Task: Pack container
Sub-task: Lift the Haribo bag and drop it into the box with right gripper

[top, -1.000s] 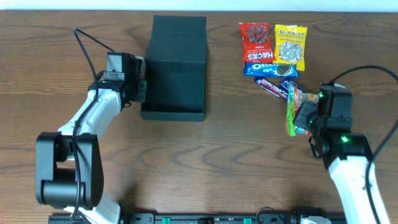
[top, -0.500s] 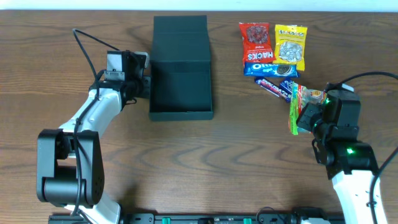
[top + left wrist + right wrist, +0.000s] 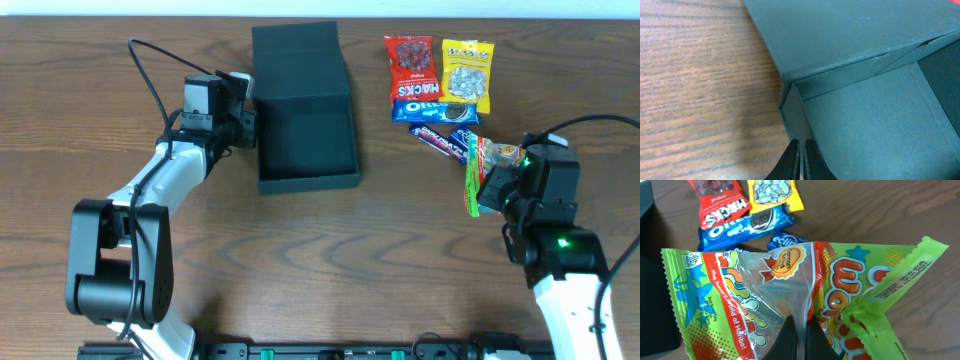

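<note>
The left arm reaches forward and to the right across the table (image 3: 400, 260). The left gripper (image 3: 247, 118) is pinched nearly closed on the thin left wall of the container (image 3: 305, 110). In the wrist view its fingertips (image 3: 801, 159) straddle that wall just below the hinge crease. There is one container. It lies directly in front of and to the right of this gripper, open, with its lid (image 3: 296, 48) folded back on the far side.

The right arm rises from the near edge with its wrist pointing away. The right gripper (image 3: 488, 186) is clamped on the gummy bag (image 3: 760, 290) and holds it up on edge.

There are six snack packets, one held and five lying beyond the right gripper's fingertips:
- a red Hacks packet (image 3: 410, 60)
- a yellow packet (image 3: 467, 70)
- an Oreo packet (image 3: 432, 108)
- a small purple-blue bar
- an Eclipse packet (image 3: 440, 138), which lies nearest
</note>
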`<control>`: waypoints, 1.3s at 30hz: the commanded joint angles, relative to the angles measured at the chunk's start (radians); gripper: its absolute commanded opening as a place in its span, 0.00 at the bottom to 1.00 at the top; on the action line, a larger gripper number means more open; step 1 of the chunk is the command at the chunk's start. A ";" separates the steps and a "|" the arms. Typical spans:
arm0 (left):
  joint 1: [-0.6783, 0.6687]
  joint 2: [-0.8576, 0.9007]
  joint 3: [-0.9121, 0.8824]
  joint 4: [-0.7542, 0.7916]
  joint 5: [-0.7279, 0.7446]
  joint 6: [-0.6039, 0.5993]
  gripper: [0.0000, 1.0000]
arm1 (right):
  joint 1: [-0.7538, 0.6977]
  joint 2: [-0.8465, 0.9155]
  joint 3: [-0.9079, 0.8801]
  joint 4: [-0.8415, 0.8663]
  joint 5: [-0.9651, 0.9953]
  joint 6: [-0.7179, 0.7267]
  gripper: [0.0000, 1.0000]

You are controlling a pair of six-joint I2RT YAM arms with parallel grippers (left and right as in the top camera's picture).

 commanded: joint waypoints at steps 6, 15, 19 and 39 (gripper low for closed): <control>-0.021 0.057 0.018 0.086 0.010 -0.010 0.06 | -0.006 -0.010 0.016 0.013 0.003 -0.028 0.02; -0.025 0.072 0.022 0.193 0.080 -0.010 0.06 | -0.006 -0.010 0.016 0.021 -0.002 -0.046 0.02; -0.023 0.073 0.026 0.177 0.086 -0.023 0.06 | -0.006 -0.010 0.016 0.095 -0.106 -0.116 0.02; 0.186 -0.554 0.040 -0.399 -0.071 -0.119 0.06 | 0.332 0.342 0.085 0.732 -0.513 -0.310 0.01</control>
